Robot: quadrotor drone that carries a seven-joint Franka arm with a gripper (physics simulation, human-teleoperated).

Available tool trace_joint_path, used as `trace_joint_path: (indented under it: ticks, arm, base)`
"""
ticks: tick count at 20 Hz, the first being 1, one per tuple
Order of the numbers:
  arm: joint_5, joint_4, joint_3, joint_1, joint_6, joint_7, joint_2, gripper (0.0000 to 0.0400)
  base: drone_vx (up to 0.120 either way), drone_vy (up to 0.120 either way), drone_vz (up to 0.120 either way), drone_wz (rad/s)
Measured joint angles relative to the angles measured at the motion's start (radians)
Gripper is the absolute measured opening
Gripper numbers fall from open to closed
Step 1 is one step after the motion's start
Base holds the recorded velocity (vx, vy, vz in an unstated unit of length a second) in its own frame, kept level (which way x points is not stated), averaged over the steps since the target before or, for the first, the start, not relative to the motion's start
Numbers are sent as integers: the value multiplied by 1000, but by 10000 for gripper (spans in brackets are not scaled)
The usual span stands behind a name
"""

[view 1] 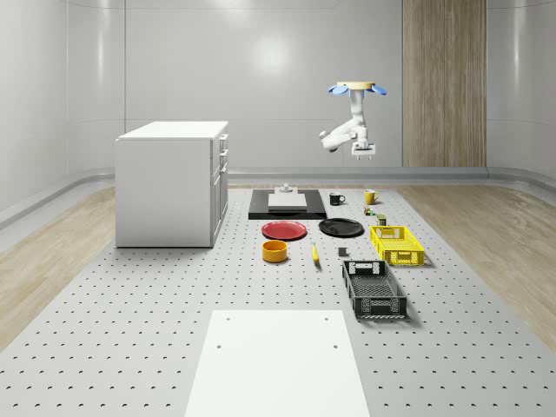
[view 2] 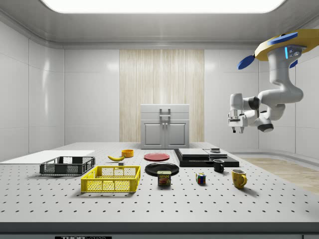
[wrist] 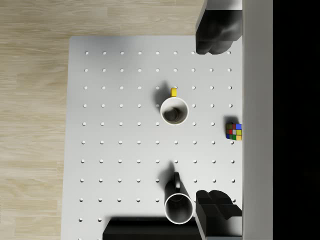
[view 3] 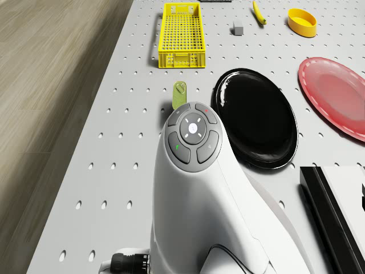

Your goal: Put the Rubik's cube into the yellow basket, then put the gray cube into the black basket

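The Rubik's cube [wrist: 233,131] [view 2: 200,178] [view 1: 369,209] lies on the perforated table, near a yellow mug [wrist: 174,111] and a black mug [wrist: 178,207]. The drone [view 1: 356,88] hovers high over that far end of the table. My gripper [wrist: 215,122] [view 1: 364,157] [view 2: 235,131] hangs well above the mugs, open and holding nothing. The yellow basket [view 1: 397,244] [view 3: 181,34] and the black basket [view 1: 373,289] [view 2: 67,165] stand along the whole-scene view's right. The small gray cube [view 1: 342,252] [view 3: 238,28] rests between the baskets and a banana [view 3: 259,12].
A food can [view 2: 164,178] stands close to the Rubik's cube. A black plate [view 3: 255,117], a red plate [view 3: 336,103] and an orange bowl [view 3: 301,21] lie mid-table. A black slab [view 1: 287,205] is near the whole-scene view's middle, and a white cabinet is at its left.
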Motion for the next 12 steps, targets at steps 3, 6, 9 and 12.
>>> trace_joint_path:
  ticks: [3,6,9,12]
  arm:
    - [2,0,11,-20,5,15,-19,400]
    - [8,0,20,-34,15,26,-37,400]
    - [14,1,28,-44,26,34,-54,400]
    - [22,2,35,-52,39,42,-70,400]
  base:
    - [120,120,0,0]
    - [120,13,-53,0]
    - [120,0,-120,0]
    - [120,0,-120,0]
